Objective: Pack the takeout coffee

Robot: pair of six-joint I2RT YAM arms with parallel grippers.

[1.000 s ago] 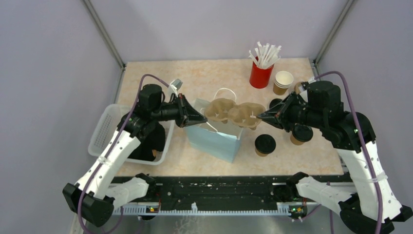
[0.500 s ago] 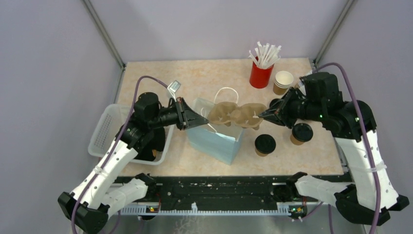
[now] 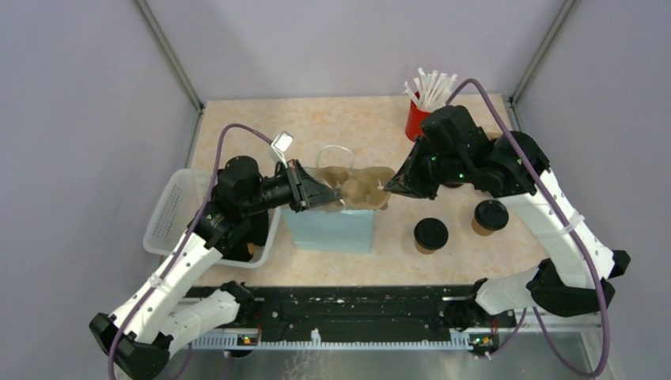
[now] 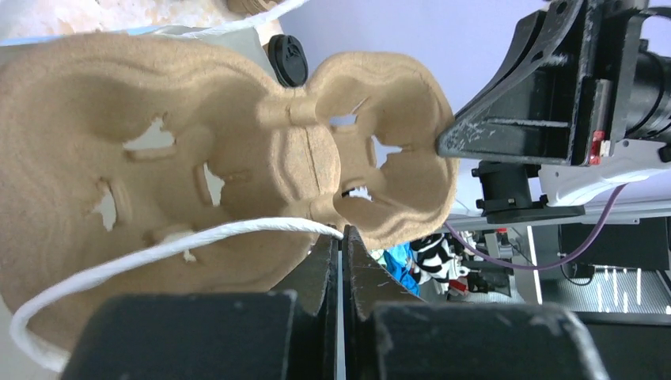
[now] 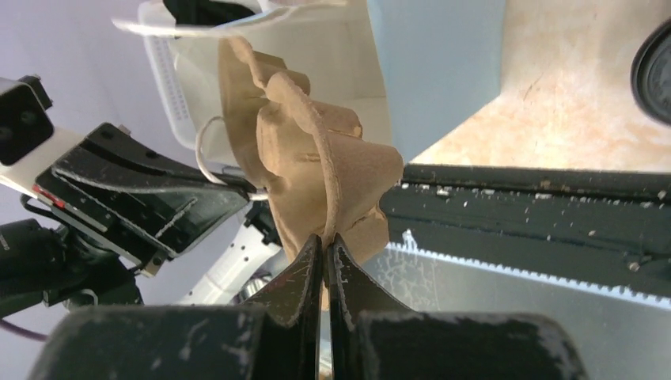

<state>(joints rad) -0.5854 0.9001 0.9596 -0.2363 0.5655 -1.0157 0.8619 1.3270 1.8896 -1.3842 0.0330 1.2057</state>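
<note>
My left gripper (image 3: 323, 193) is pinched shut on the white cord handle (image 4: 198, 241) of the pale blue bag (image 3: 332, 231). In the left wrist view the cord runs straight into the closed fingers. The bag stands upright around the middle of the bench (image 3: 253, 127), a little toward the near edge.

My right gripper (image 3: 389, 190) comes in from the opposite side. Its fingers are closed on the thin rim of the brown pulp cup carrier (image 3: 358, 184). The right wrist view shows the rim clamped edge-on between the two tips. The carrier sits across the bag's mouth, between the two grippers, and its cup wells hold nothing that I can see.

The takeout coffee is not in either gripper. Two lidded cups stand on the bench to the right of the bag. The first lidded cup (image 3: 430, 234) is just beside the bag, toward the near edge. The second lidded cup (image 3: 490, 216) is further toward the right edge. Both stand upright with their black lids on. They are on the near side of my right gripper and lower than it, and they touch neither it nor the carrier.

A white basket (image 3: 164, 212) sits at the left edge under my left arm. A red cup (image 3: 414, 123) of white straws (image 3: 431, 85) stands near the far right corner, partly hidden by my right arm.
</note>
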